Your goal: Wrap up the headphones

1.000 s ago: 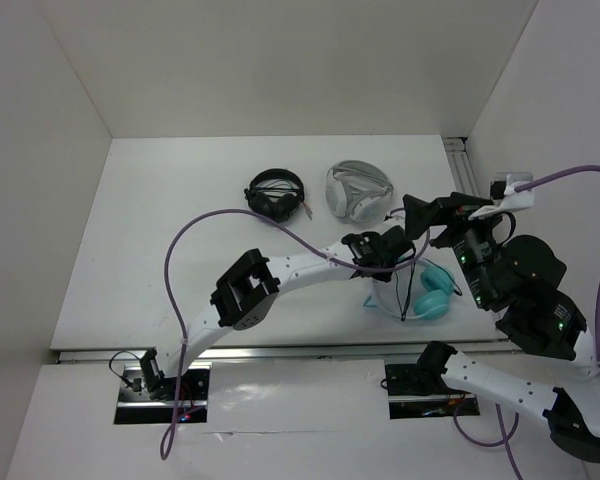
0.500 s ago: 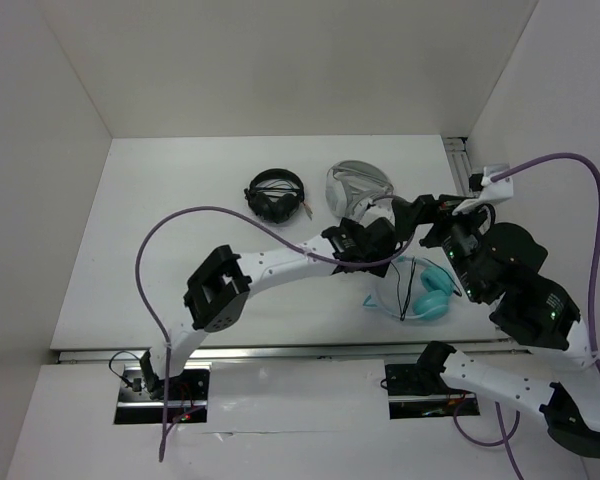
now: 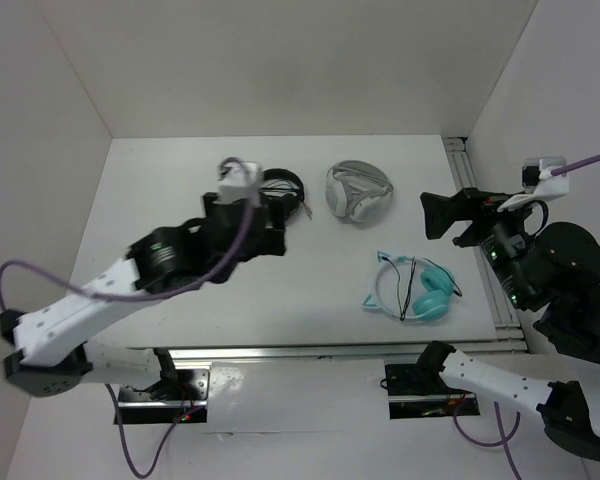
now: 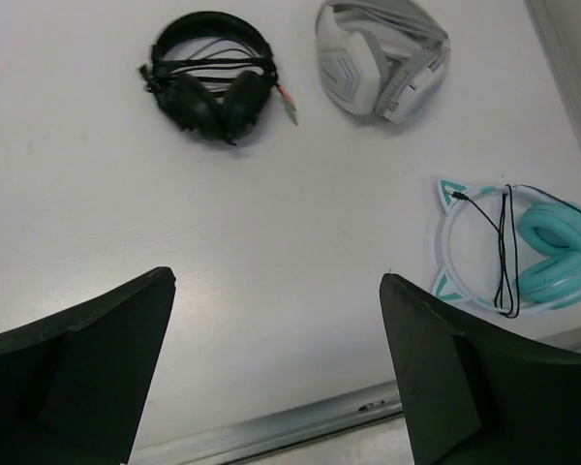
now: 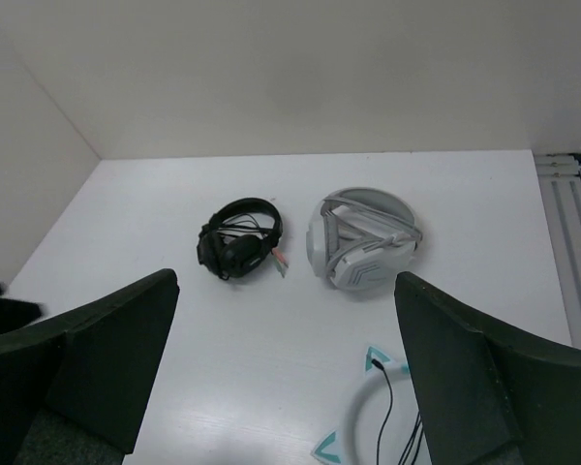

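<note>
Black headphones [image 4: 213,77] and white-grey headphones [image 4: 382,58] lie side by side at the far side of the bench [image 4: 97,194]. The teal headphones [image 3: 415,290] lie flat in open view at the near right, with their cable draped across them. My left hand [image 4: 276,279] hovers by the black pair and my right hand [image 5: 286,279] is raised at the right edge. Both are spread wide and hold nothing.

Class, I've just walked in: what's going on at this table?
Neither arm holds anything. The left gripper and the right gripper both hang open above the table. The teal cat-ear headphones lie flat near the right side, their black cable draped loosely across the headband. The black headphones and the white-grey headphones lie farther back.
</note>
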`<action>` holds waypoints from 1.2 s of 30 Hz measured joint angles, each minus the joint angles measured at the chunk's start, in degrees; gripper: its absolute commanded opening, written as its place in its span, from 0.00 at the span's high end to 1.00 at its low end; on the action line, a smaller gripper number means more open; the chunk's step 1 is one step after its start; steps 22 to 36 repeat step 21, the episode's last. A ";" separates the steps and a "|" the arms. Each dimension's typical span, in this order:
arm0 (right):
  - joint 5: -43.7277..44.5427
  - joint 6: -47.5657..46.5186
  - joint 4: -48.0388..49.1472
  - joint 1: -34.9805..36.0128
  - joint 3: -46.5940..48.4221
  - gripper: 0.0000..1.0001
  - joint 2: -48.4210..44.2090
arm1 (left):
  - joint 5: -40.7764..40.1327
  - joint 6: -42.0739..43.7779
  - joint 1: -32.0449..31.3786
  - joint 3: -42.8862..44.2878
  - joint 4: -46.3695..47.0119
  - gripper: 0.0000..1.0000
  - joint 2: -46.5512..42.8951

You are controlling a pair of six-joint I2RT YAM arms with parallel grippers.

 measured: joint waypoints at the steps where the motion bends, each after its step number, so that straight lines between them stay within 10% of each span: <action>1: -0.24 0.26 -0.90 -0.35 0.83 0.00 0.00 | -0.72 -0.76 -0.02 -1.73 -1.64 0.00 -5.60; 9: -1.36 3.13 -10.51 -1.53 8.07 0.00 0.33 | -7.50 -7.54 -0.04 -2.73 -19.45 0.00 -33.62; 36: -2.01 4.11 -16.26 -1.77 5.75 0.00 -6.64 | -4.96 -10.32 -0.07 -13.14 -29.31 0.00 -41.53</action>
